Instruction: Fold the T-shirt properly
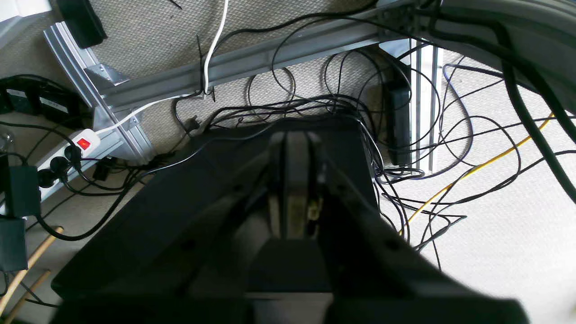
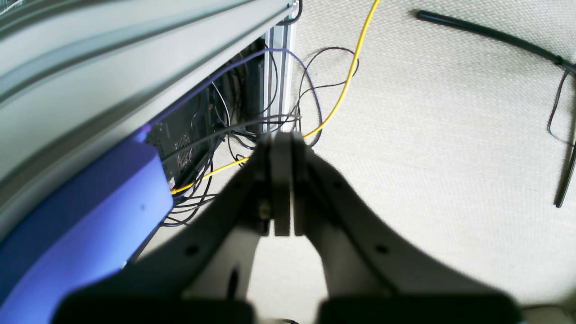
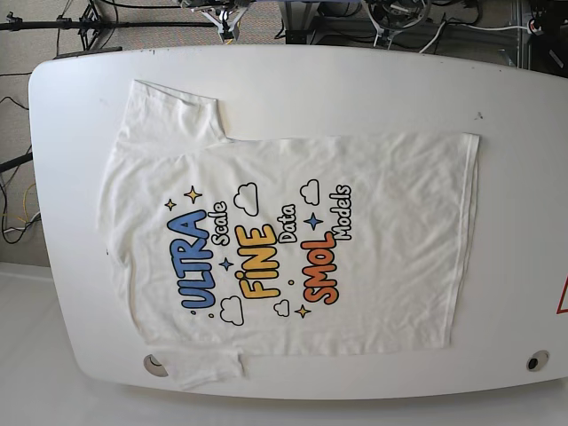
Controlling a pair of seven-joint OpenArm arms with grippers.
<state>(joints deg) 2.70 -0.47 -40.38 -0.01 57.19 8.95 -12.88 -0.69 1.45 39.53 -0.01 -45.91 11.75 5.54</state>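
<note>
Both grippers are showing dark, flaring plastic fingers (image 1: 292, 153) with small round screw holes; the right fingers (image 2: 281, 153) are looking greyer.

My T-shirt (image 3: 355, 266) is soft matt white cloth on my smooth, slightly glossy white table (image 3: 293, 89); below, rough woven carpet (image 2: 427, 112).

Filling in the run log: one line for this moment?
T-shirt: flat, unfolded, print up | left gripper: shut, off table | right gripper: shut, off table
</note>
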